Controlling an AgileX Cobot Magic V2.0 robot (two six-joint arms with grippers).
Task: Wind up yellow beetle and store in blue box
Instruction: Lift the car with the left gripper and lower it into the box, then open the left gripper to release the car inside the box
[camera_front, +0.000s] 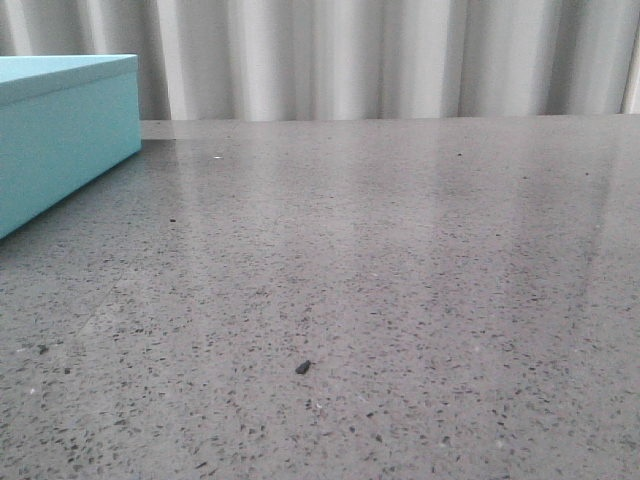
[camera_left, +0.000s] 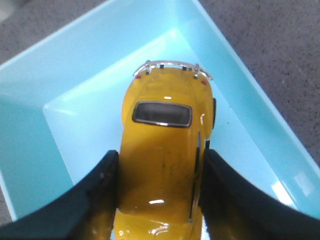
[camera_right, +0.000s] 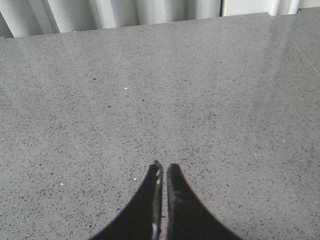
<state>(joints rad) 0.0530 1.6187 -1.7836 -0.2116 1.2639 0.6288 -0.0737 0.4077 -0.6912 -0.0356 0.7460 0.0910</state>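
Observation:
In the left wrist view my left gripper (camera_left: 159, 165) is shut on the yellow beetle (camera_left: 165, 150), its black fingers (camera_left: 97, 200) pressed on both sides of the body. The car hangs over the open inside of the blue box (camera_left: 60, 130); whether its wheels touch the floor I cannot tell. The blue box also shows at the far left of the front view (camera_front: 60, 130), where neither arm appears. In the right wrist view my right gripper (camera_right: 164, 170) is shut and empty, above bare table.
The grey speckled table (camera_front: 380, 280) stretches across the front view. A small dark chip (camera_front: 303, 367) lies near its front. A pleated grey curtain (camera_front: 380, 50) hangs behind the table's far edge.

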